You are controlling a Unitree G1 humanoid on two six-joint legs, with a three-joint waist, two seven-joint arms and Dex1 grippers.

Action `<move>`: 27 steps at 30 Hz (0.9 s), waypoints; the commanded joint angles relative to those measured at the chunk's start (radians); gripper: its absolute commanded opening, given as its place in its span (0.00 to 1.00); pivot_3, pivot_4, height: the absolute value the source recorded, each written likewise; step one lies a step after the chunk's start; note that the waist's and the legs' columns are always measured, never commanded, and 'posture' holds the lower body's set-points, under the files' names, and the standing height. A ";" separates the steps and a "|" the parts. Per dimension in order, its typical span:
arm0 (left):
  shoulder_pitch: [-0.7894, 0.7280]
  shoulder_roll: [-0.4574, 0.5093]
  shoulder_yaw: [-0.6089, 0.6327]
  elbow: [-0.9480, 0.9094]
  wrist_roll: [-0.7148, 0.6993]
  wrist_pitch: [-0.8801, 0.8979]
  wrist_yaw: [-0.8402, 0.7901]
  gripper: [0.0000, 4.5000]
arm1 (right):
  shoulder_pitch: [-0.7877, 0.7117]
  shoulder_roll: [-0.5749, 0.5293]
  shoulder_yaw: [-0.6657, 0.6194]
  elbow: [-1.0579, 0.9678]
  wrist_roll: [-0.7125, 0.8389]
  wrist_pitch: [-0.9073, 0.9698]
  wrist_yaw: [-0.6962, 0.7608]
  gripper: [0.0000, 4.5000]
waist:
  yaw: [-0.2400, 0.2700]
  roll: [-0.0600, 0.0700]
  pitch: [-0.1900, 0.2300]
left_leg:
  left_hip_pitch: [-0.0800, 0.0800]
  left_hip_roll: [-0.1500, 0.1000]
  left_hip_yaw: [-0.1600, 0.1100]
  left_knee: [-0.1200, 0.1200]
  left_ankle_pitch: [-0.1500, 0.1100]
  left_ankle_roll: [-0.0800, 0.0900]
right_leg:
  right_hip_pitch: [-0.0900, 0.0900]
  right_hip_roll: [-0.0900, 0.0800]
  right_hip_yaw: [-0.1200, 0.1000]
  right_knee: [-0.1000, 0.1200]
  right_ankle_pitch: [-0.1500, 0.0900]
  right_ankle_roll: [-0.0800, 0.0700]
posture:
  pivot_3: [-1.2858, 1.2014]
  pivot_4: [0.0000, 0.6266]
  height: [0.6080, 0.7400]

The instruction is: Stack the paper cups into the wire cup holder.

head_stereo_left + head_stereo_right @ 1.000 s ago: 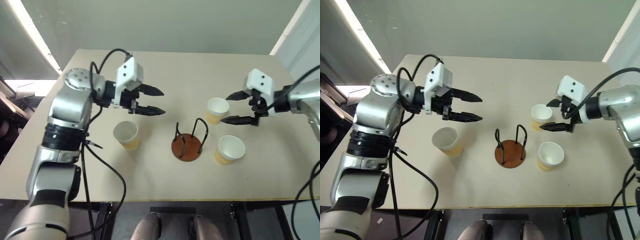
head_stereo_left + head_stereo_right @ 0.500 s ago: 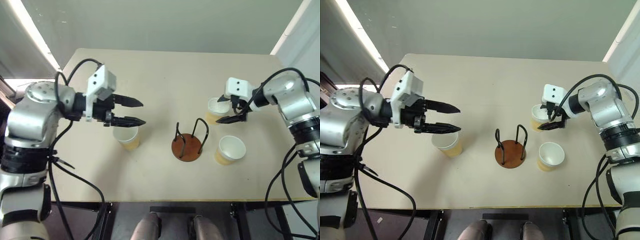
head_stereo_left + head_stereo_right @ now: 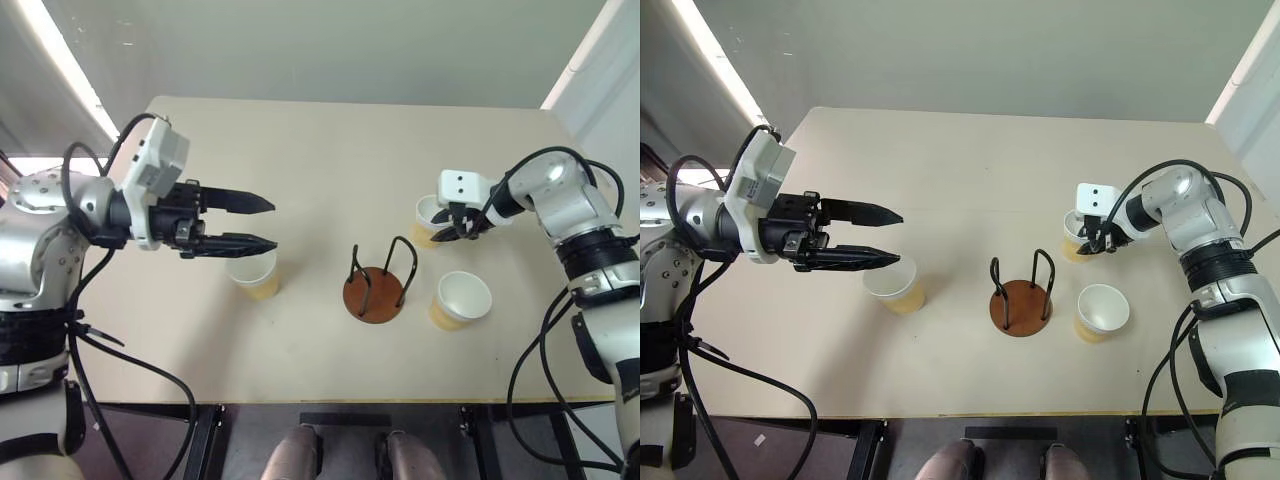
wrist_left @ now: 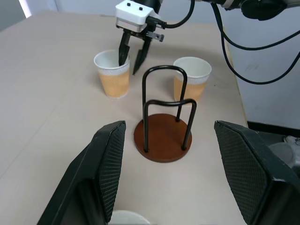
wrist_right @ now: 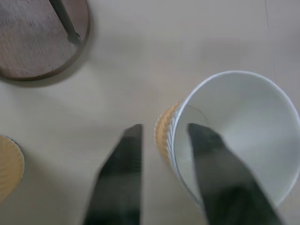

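Three tan paper cups stand on the table. My right gripper (image 3: 447, 228) is closing on the wall of the far right cup (image 3: 425, 234), one finger inside it and one outside, as the right wrist view shows around the cup (image 5: 234, 131). A second cup (image 3: 460, 298) stands nearer, to the right of the wire cup holder (image 3: 375, 293), which holds nothing. My left gripper (image 3: 272, 223) is open and hovers level just above the left cup (image 3: 252, 272), pointing toward the holder (image 4: 164, 136).
The beige table (image 3: 330, 150) stretches bare behind the cups. Its front edge (image 3: 330, 400) runs close below the holder. Black cables hang from both arms.
My right gripper came down over the far right cup and is closing from wide open onto its wall. My left arm drew back to the left, its gripper still open.
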 commanded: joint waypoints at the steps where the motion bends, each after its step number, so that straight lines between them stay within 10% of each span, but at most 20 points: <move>1: -0.003 0.028 0.000 0.005 0.000 -0.024 -0.024 0.72 | -0.039 -0.020 -0.018 -0.036 -0.014 -0.031 0.027 0.00 | 0.000 0.000 0.000 | 0.000 0.000 0.000 0.000 0.000 0.000 | 0.000 0.000 0.000 0.000 0.000 0.000 | 0.52 0.24 1.00; 18: -0.026 0.014 -0.062 0.044 0.009 -0.041 -0.070 0.72 | -0.132 -0.276 -0.126 -0.871 0.421 0.530 0.216 0.00 | -0.004 0.001 0.001 | -0.001 0.000 -0.002 -0.004 0.001 -0.002 | 0.000 0.000 -0.001 -0.004 -0.001 -0.002 | 0.52 0.24 1.00; 27: -0.080 -0.014 -0.123 0.108 0.048 -0.095 -0.108 0.72 | -0.101 -0.207 -0.048 -0.996 0.404 0.531 0.198 0.00 | -0.013 0.001 0.001 | 0.002 0.000 -0.003 -0.003 0.002 -0.003 | 0.000 0.000 -0.001 -0.002 -0.002 -0.003 | 0.52 0.24 1.00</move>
